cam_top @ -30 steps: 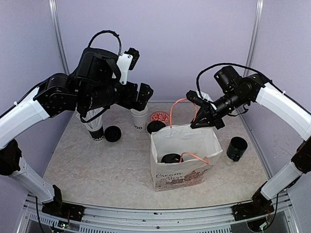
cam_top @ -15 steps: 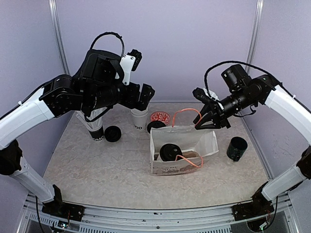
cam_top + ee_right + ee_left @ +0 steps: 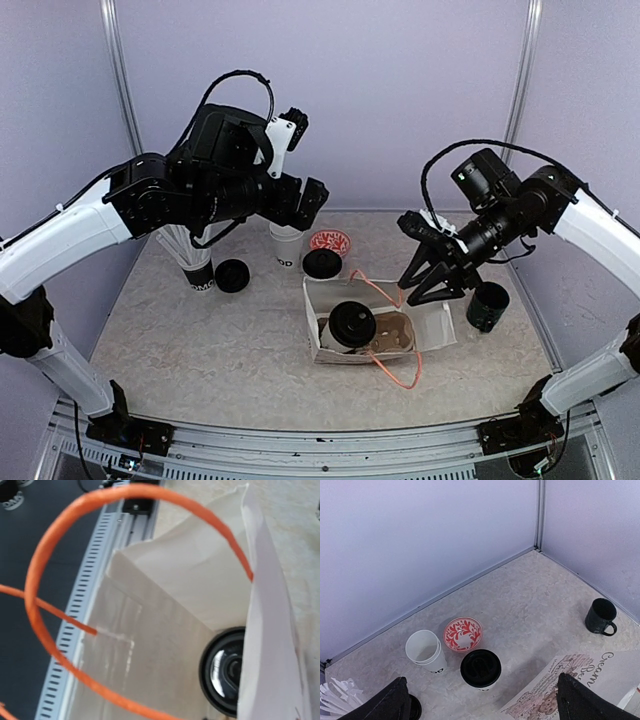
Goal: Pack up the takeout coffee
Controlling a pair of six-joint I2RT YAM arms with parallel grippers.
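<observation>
While your left gripper point(image 3: 305, 197) hangs high above the back of the table point(image 3: 200, 340), its fingers point(image 3: 394, 702) spread wide on nothing, your right gripper point(image 3: 428, 282) sits well above the far rim of the paper bag point(image 3: 435, 322). The overhead view shows the right one is parted, not pinching.

The bag lies slumped low. One lidded cup point(image 3: 352, 325) rests inside it. The right wrist camera catches only that cup's black lid point(image 3: 225, 672), past the bag wall and an orange handle point(image 3: 33, 590).

A second lidded cup point(image 3: 480, 668) stands outside the bag, just beside the red patterned bowl point(image 3: 463, 633) and an uncapped cup point(image 3: 425, 650).

The left wrist view alone shows the handle on the black mug point(image 3: 601, 616). Only the overhead view shows the straw cup point(image 3: 195, 262) whole and the loose lid point(image 3: 232, 275) beside it.
</observation>
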